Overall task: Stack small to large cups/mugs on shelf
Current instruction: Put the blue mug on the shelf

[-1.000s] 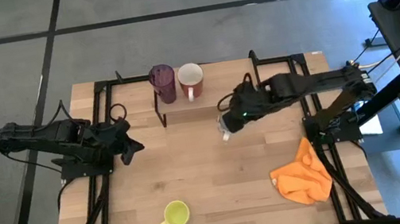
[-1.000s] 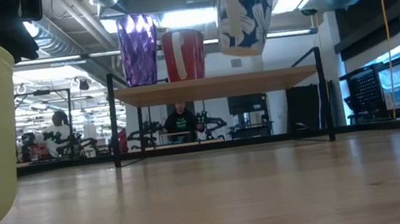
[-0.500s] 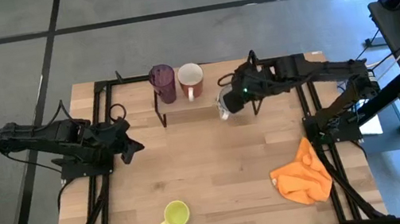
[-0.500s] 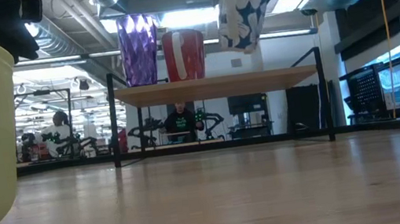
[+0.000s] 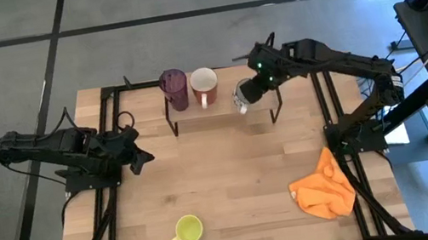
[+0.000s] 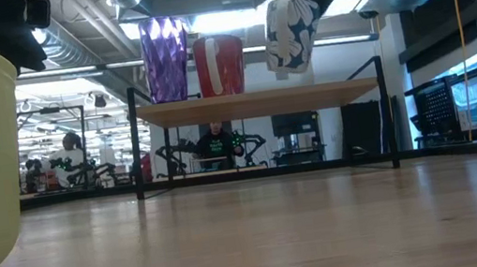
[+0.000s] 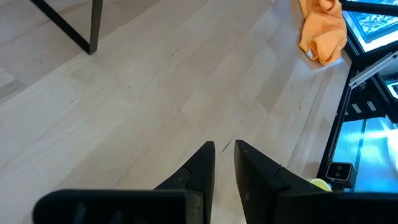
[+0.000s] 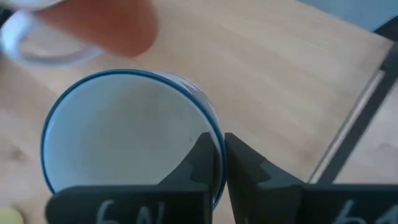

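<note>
Right gripper (image 5: 246,96) pinches the wall of the patterned mug (image 6: 288,35), one finger inside the rim and one outside, shut tight on that thin edge. The mug hangs just above the shelf (image 6: 258,102), beside the red mug (image 6: 220,65), with the purple tumbler (image 6: 165,59) further along.

It is likely ceramic: stiff, glazed and slippery, fairly heavy for a one-sided pinch, so it may swing or slip and would chip if dropped. The rim hold suits a straight set-down.

Only the low view shows the gap between mug base and shelf; from above the mug merely overlaps the board. The right wrist view alone shows the fingers straddling the blue rim.

Out on the worktop (image 5: 232,177) sits the yellow mug (image 5: 186,228). The left gripper (image 5: 141,158) waits at the left side, its fingers nearly closed on nothing.
</note>
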You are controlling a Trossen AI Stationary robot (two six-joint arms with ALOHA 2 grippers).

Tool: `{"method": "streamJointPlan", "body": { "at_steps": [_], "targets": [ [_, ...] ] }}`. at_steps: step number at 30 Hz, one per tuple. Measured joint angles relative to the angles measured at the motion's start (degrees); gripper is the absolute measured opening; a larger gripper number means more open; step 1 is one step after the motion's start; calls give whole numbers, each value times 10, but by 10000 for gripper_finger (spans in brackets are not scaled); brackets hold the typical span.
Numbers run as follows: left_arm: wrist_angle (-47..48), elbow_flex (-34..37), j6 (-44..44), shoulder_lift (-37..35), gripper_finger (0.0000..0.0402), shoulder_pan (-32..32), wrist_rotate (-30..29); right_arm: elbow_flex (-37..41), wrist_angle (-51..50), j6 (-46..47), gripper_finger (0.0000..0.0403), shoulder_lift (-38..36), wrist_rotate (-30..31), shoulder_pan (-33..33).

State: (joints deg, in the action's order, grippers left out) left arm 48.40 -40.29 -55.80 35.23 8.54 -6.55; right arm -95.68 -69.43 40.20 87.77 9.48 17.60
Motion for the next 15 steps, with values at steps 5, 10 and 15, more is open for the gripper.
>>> {"method": "streamJointPlan", "body": {
  "at_steps": [5, 10, 15],
  "targets": [
    [0, 0, -8, 0, 55, 0, 0, 0, -2, -18, 25, 3, -33, 35],
    [0, 0, -8, 0, 55, 0, 0, 0, -1, -34, 24, 3, -53, 54],
    [0, 0, -8, 0, 55, 0, -1, 0, 5, -48, 25, 10, -65, 70]
  ]
}}
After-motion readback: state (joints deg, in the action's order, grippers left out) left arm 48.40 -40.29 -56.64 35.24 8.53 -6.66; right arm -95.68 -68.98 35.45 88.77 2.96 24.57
